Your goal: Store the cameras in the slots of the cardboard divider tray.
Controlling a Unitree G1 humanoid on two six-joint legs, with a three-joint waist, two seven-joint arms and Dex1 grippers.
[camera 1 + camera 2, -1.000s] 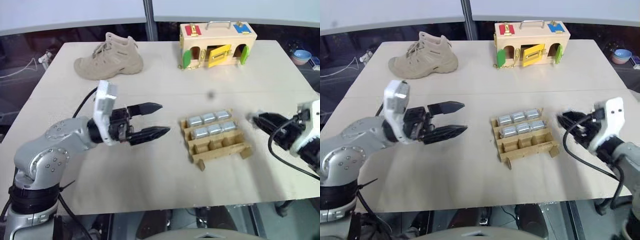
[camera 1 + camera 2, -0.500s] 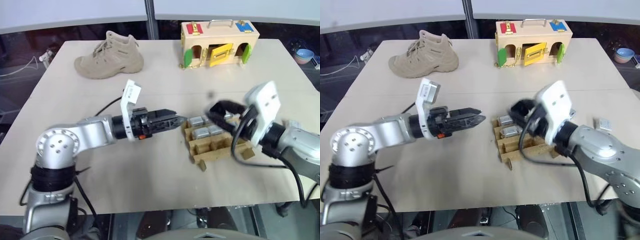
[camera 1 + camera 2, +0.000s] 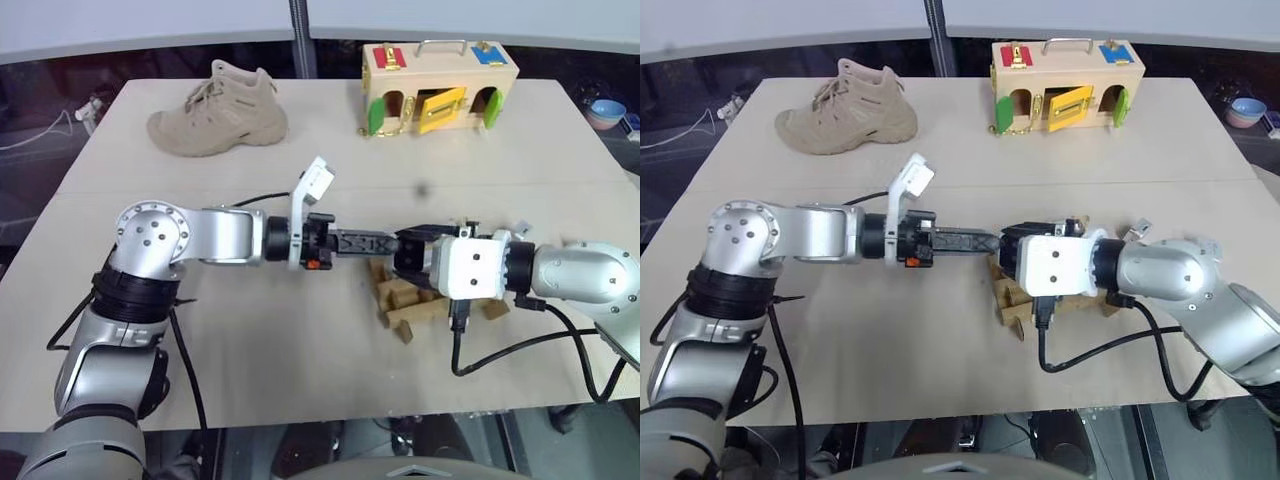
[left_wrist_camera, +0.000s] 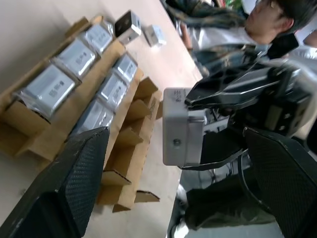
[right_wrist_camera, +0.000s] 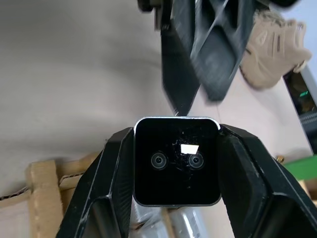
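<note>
Right end effector [image 5: 176, 168]: clamped on one camera [image 5: 177, 167], held above cardboard divider tray [image 4: 124, 148] for handover or slotting.
Left end effector [image 4: 173, 163]: fingers spread wide, empty, aimed at held camera.
Tray: bench [image 3: 300, 370] centre; six slots filled; loose cameras at 3 o'clock.

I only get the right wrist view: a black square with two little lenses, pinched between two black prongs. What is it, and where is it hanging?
Observer: It's a silver camera held in the right tool, above the cardboard divider tray.
Operator: Any room left in that tray?
Observer: Yes. Six cameras fill two rows; the third row is empty.
Operator: What's the dark thing ahead of it?
Observer: The left tool, open, pointing at the held camera.
</note>
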